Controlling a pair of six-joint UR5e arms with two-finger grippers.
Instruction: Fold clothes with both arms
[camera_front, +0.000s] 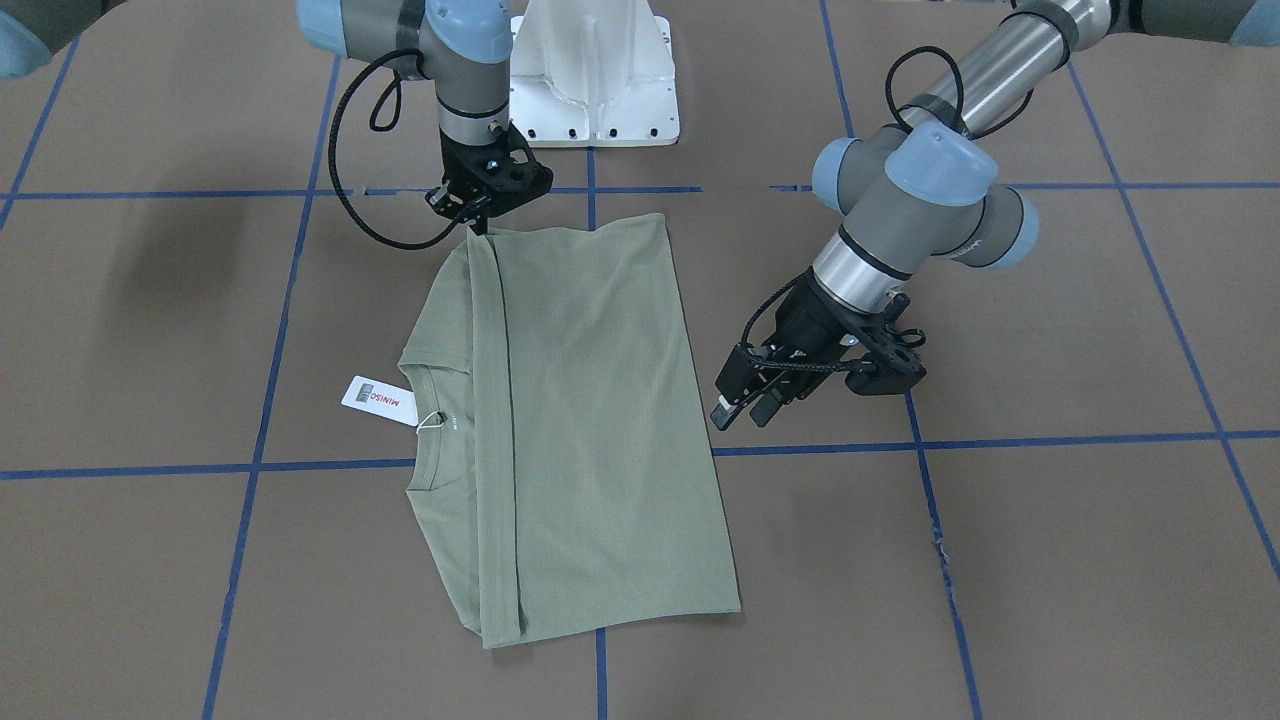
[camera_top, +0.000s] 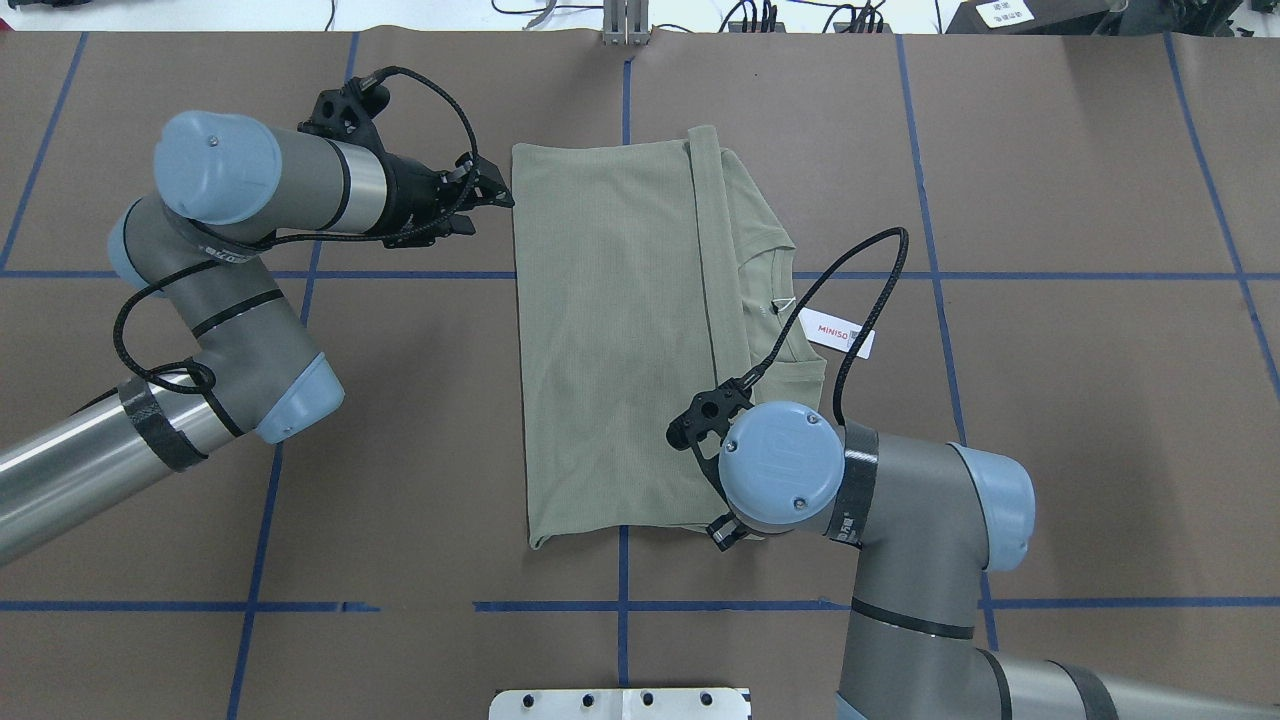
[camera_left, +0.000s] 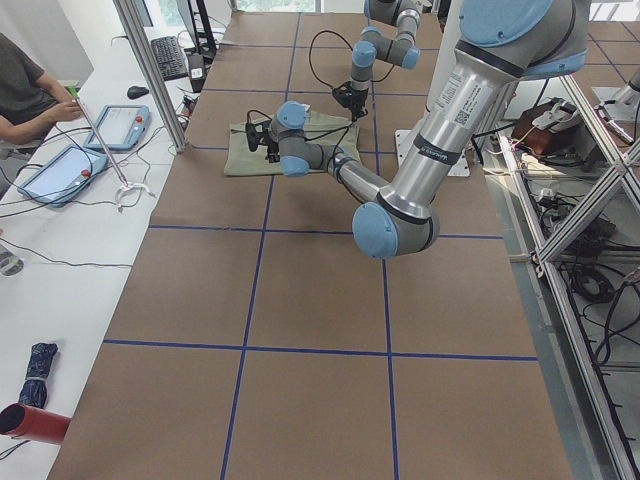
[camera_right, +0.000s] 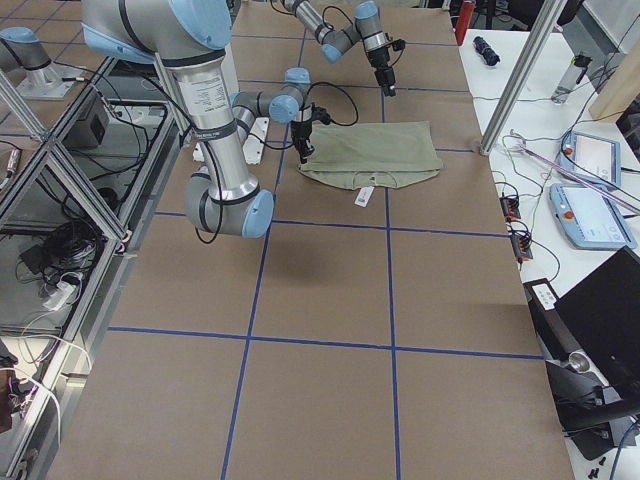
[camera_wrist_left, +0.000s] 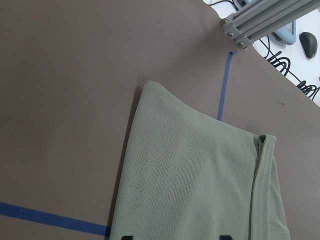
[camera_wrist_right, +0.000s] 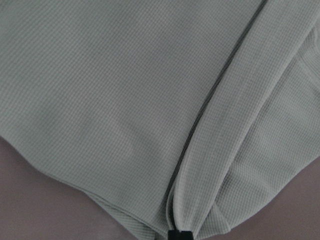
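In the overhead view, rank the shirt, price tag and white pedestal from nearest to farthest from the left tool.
1. shirt: its far corner lies right beside the left tool.
2. price tag: across the shirt, by the collar on its right.
3. white pedestal: at the view's bottom edge, by the robot.

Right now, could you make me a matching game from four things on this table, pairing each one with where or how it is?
1. olive-green knit shirt
2. white paper price tag
3. left black two-finger gripper
4. right black two-finger gripper

a. jaws open, off the shirt's side
b. fingers shut, at the shirt's corner nearest the robot
c. folded, lying flat
d. beside the shirt's neckline

Pairs: 1-c, 2-d, 3-a, 4-b.
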